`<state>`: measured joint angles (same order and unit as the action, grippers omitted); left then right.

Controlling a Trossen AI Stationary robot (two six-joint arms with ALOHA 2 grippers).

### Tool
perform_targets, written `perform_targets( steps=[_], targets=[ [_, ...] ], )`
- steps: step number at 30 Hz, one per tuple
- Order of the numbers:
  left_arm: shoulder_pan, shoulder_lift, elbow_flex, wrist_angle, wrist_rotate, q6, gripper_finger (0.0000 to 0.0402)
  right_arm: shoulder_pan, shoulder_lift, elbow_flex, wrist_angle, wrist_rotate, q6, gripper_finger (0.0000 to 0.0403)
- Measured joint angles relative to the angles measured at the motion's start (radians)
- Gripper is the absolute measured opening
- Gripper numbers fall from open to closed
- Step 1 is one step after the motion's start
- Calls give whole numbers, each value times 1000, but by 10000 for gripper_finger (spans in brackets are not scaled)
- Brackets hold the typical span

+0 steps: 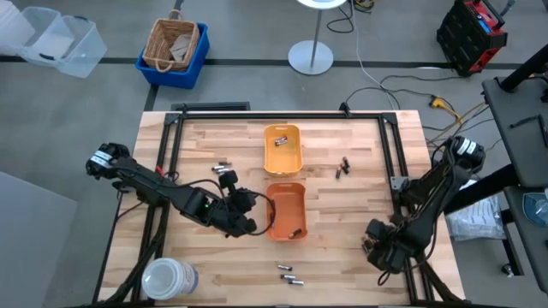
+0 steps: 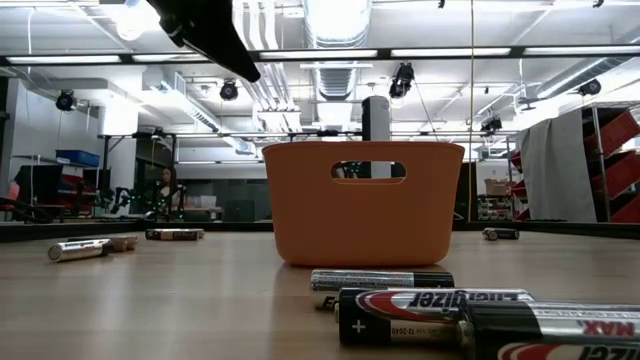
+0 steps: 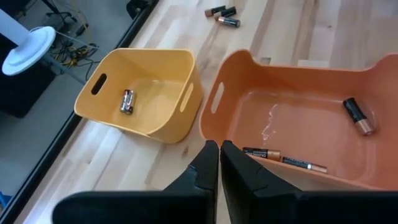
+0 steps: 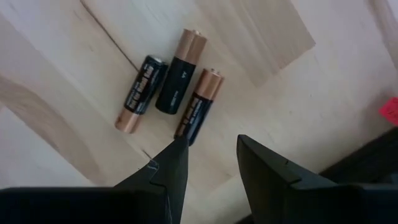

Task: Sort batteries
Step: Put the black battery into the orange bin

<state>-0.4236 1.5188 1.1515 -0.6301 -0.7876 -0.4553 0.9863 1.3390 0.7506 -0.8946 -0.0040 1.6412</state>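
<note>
1. Your left gripper sits lower centre-left in the high view, just left of the orange tray, its fingers pressed together with nothing between them.
2. Your right gripper has its fingers spread, empty, over three batteries on the table.
3. More batteries lie inside the orange tray; two lie in the yellow tray.

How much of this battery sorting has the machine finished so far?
Early days. Two batteries lie in the yellow tray, three batteries in the orange tray. Nothing is in hand: the left end effector is shut by the orange tray, the right end effector open near three loose batteries. Other loose batteries wait on the table.
</note>
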Motion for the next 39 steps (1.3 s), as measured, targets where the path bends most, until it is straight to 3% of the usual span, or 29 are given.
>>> perform_targets(
  steps=[39],
  targets=[
    [1, 1, 0, 2, 0, -3, 0, 0, 13, -47, 106, 7, -10, 130]
  ],
)
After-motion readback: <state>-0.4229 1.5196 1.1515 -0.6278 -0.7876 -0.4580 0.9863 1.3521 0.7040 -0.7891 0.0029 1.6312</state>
